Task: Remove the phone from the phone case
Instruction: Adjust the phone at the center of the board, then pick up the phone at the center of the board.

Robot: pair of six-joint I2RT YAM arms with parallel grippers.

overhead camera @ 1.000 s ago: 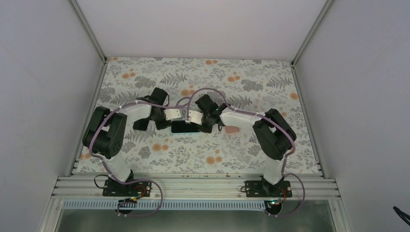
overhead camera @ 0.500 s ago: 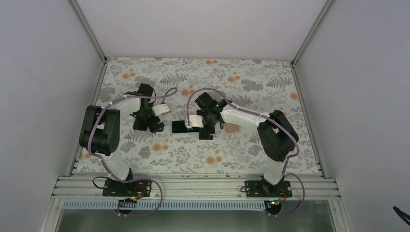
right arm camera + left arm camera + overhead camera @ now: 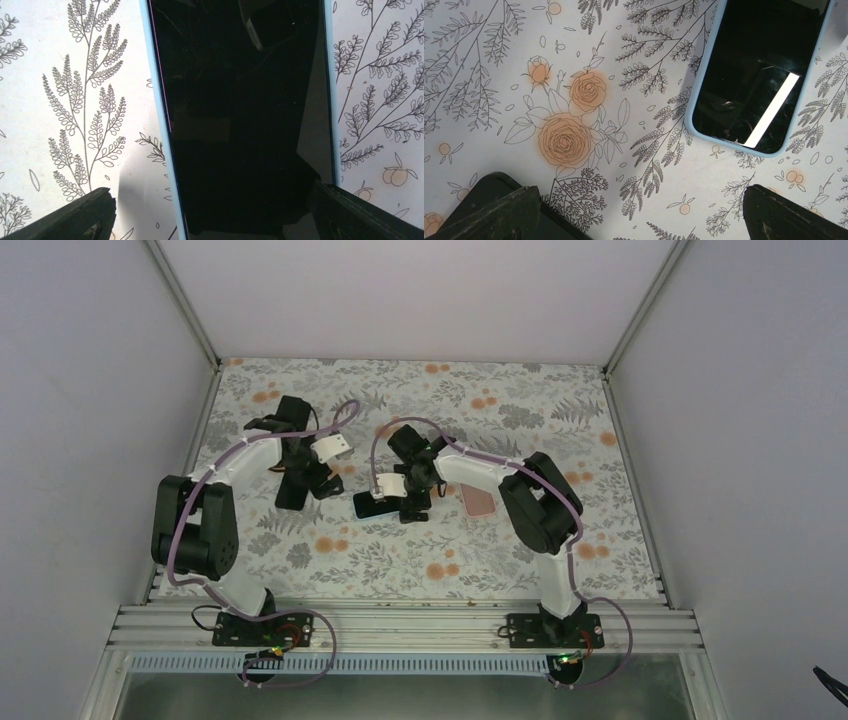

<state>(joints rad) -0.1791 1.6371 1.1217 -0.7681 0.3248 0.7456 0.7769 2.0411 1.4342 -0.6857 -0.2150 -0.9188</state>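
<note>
Your right tool [image 3: 210, 200] hangs directly over the phone [image 3: 240, 125]. Its fingers are spread wide, one on each side of the phone's short width, and they hold nothing. The phone lies screen-up near the middle of the surface [image 3: 480, 570], seated in its light blue phone case [image 3: 161, 100].

From above, the phone's long axis runs left to right. In the right wrist view it points straight ahead from the fingers, so closing would pinch the two long edges. Your left tool [image 3: 640, 200] is also wide and empty. It sits off the phone's left end, near but apart, with the phone ahead and to the right in its view. Your right arm is plainly the nearer one. You cannot tell how high its fingers stand above the case; probably just clear of it.
</note>
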